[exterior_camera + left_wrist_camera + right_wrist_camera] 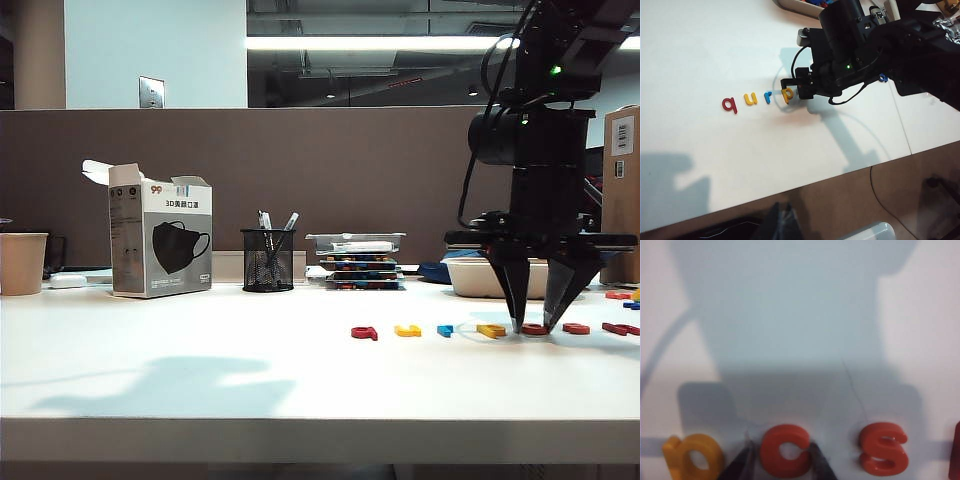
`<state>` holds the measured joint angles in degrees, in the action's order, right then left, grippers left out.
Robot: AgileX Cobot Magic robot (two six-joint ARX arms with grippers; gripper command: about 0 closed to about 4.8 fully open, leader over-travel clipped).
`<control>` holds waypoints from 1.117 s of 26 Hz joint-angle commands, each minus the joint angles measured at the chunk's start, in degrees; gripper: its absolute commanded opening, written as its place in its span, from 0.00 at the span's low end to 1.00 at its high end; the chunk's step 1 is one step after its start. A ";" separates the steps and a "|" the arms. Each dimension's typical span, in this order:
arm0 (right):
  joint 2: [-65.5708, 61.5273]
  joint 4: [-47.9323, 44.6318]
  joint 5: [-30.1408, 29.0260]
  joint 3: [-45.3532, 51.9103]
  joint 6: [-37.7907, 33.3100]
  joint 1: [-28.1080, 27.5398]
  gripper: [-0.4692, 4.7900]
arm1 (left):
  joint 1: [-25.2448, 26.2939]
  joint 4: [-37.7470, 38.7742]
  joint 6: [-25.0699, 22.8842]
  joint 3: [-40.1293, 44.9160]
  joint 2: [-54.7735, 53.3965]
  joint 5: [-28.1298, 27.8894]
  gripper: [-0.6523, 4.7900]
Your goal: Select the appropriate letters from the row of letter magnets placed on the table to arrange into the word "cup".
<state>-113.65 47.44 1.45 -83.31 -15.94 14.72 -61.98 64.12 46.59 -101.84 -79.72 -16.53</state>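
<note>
Right wrist view cuts off the right claw (781, 462): only two dark fingertips show, one either side of the orange-red "c" (785, 450), seemingly clamped on it. "c" lies flat on the table (200, 370) between yellow "p" (692, 455) and an "s" (883, 447). Arm points straight down. Left claw is shut on nothing.

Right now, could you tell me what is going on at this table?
The right tool is down on the white table, its fingers either side of the orange-red c in a row of letter magnets. The c lies flat, not lifted. Along the row lie a dark red q, yellow u, blue r and yellow p; past the c, an orange-red s.
</note>
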 commanded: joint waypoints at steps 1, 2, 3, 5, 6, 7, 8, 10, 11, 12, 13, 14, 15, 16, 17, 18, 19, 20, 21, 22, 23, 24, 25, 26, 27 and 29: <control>-0.70 0.31 -0.52 0.42 0.20 0.17 0.36 | -0.02 -0.37 0.15 -0.22 0.15 -0.17 0.11; -0.70 0.33 -0.52 0.42 0.33 0.17 0.36 | -0.02 -0.37 0.15 -0.20 0.15 -0.15 0.11; -0.70 0.33 -0.52 0.42 0.66 0.17 0.36 | -0.02 -0.37 0.15 -0.20 0.15 -0.15 0.11; -0.70 0.46 -0.52 0.42 1.05 0.17 0.36 | -0.02 -0.37 0.15 -0.22 0.15 -0.17 0.11; -0.70 0.52 -0.52 0.42 1.07 0.17 0.36 | -0.02 -0.37 0.15 -0.22 0.15 -0.17 0.11; -0.70 0.57 -0.52 0.42 1.07 0.17 0.36 | -0.02 -0.37 0.15 -0.22 0.15 -0.17 0.11; -0.70 0.55 -0.52 0.42 1.07 0.17 0.36 | -0.02 -0.37 0.15 -0.22 0.15 -0.15 0.11; -0.70 0.50 -0.52 0.42 1.20 0.17 0.28 | -0.02 -0.37 0.15 -0.20 0.15 -0.15 0.11; -0.70 0.50 -0.52 0.42 1.20 0.17 0.28 | -0.02 -0.37 0.15 -0.22 0.15 -0.15 0.11; -0.70 0.52 -0.52 0.42 1.20 0.17 0.28 | -0.02 -0.35 0.15 -0.22 0.15 -0.17 0.11; -0.70 0.52 -0.52 0.42 1.20 0.17 0.28 | -0.02 -0.37 0.15 -0.20 0.15 -0.15 0.11; -0.70 0.55 -0.52 0.42 1.20 0.17 0.28 | -0.02 -0.37 0.15 -0.20 0.15 -0.17 0.11; -0.70 0.55 -0.52 0.42 1.20 0.17 0.28 | -0.02 -0.37 0.15 -0.20 0.15 -0.17 0.11; -0.70 0.52 -0.52 0.42 1.20 0.17 0.28 | -0.02 -0.37 0.15 -0.20 0.15 -0.17 0.11; -0.70 0.55 -0.50 0.42 1.22 0.17 0.28 | -0.02 -0.37 0.15 -0.22 0.15 -0.17 0.11; -0.70 0.55 -0.52 0.42 1.20 0.17 0.28 | -0.02 -0.37 0.15 -0.22 0.15 -0.17 0.11; -0.70 0.55 -0.50 0.42 1.20 0.17 0.28 | -0.02 -0.37 0.15 -0.20 0.15 -0.17 0.11; -0.70 0.55 -0.50 0.42 1.20 0.17 0.29 | -0.02 -0.37 0.15 -0.20 0.15 -0.17 0.11; -0.70 0.55 -0.50 0.42 1.20 0.17 0.29 | -0.02 -0.37 0.15 -0.22 0.15 -0.17 0.11; -0.68 0.61 -0.48 0.42 1.18 0.17 0.29 | -0.02 -0.37 0.15 -0.20 0.15 -0.17 0.11; -0.66 0.76 -0.48 0.42 1.18 0.17 0.29 | -0.02 -0.37 0.15 -0.20 0.15 -0.17 0.11; -0.66 0.96 -0.48 0.42 1.18 0.17 0.29 | -0.02 -0.37 0.15 -0.20 0.15 -0.17 0.11; -0.66 1.27 -0.48 0.42 1.18 0.17 0.29 | -0.02 -0.37 0.15 -0.22 0.15 -0.15 0.11; -0.66 1.62 -0.48 0.42 1.18 0.17 0.29 | -0.02 -0.37 0.15 -0.22 0.15 -0.17 0.11; -0.66 1.88 -0.48 0.42 1.18 0.17 0.29 | -0.02 -0.37 0.15 -0.20 0.15 -0.17 0.11; -0.66 2.36 -0.50 0.42 1.16 0.17 0.29 | -0.02 -0.37 0.15 -0.20 0.15 -0.17 0.11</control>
<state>-113.65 47.62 1.30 -83.33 -14.92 14.74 -61.98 64.10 46.59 -101.84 -79.72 -16.53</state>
